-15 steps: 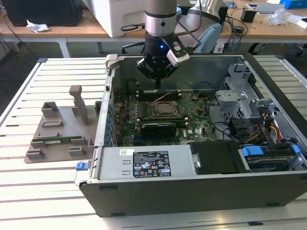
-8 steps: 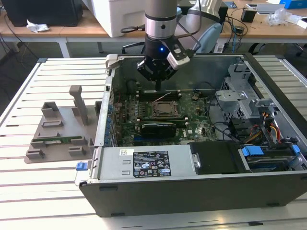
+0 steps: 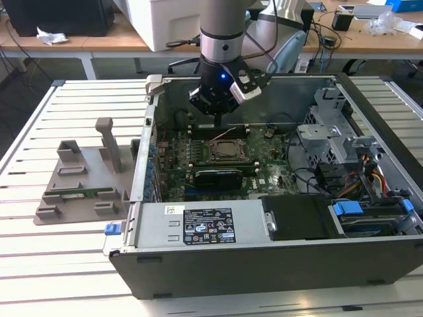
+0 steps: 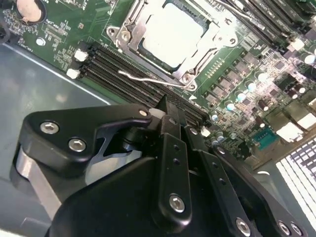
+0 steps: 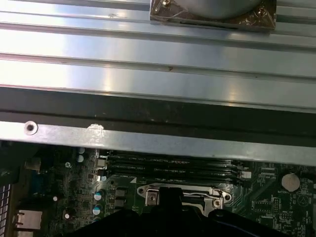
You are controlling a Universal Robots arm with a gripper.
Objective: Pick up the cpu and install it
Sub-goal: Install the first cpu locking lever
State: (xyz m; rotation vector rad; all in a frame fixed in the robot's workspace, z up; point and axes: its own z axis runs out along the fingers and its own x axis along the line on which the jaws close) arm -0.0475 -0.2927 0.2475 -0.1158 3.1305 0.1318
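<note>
Now claw (image 4: pixel 170 118) fingers together, holding nothing; cpu (image 4: pixel 173 37) sits flat in socket (image 4: pixel 195 74), on claw's near side, close.

Silvery cpu (image 4: pixel 173 34) lies flat, seated in mobo socket, frame open.
</note>
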